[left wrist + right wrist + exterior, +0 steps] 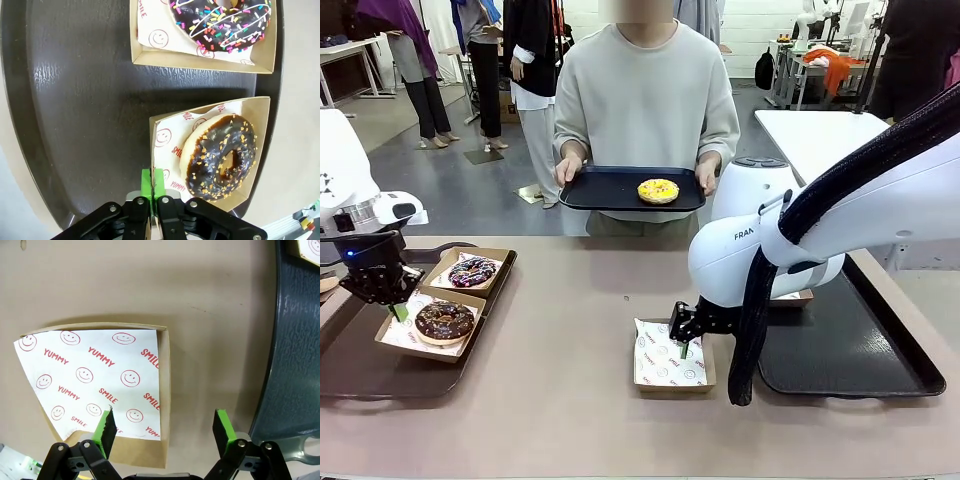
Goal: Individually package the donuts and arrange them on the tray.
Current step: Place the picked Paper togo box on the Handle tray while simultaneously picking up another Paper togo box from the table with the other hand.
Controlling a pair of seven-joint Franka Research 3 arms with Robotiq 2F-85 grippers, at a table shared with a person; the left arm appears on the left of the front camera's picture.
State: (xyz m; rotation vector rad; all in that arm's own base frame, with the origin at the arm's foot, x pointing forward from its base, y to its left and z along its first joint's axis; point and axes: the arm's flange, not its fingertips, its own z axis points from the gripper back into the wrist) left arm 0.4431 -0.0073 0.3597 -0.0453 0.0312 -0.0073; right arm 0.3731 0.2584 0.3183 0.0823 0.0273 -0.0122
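Three donuts show. A yellow donut (658, 190) lies on a black tray (600, 188) that a person (645, 95) across the desk (570, 380) holds up with both hands. A brown donut (444, 321) with orange sprinkles sits in a paper-lined box (395, 338) on a dark tray (350, 370) at the robot's left. A dark donut (472, 271) with coloured sprinkles and white drizzle sits in a second box (498, 258) just beyond it, on the same tray.

Three boxes are counted clearly: these two, and an empty box (672, 362) on the bare desk near the middle. A corner of what may be another box shows behind the right arm; I cannot tell more. The paper liners carry red smiley faces and the red words "YUMMY" and "SMILE".

The left end effector (398, 310) has its green pads pressed together at the left edge of the brown donut's box; in the left wrist view the pads (151, 181) meet at the liner's edge, though whether paper is pinched between them cannot be told.

The right end effector (684, 347) hangs over the empty box with its fingers spread wide, holding nothing. In the right wrist view one finger (106, 426) stands over the liner's near corner and the other over bare desk beside the box wall.

A third tray (880, 370), dark, lies on the desk at the robot's right. The right arm's white casing reads "FRAN", the rest hidden.
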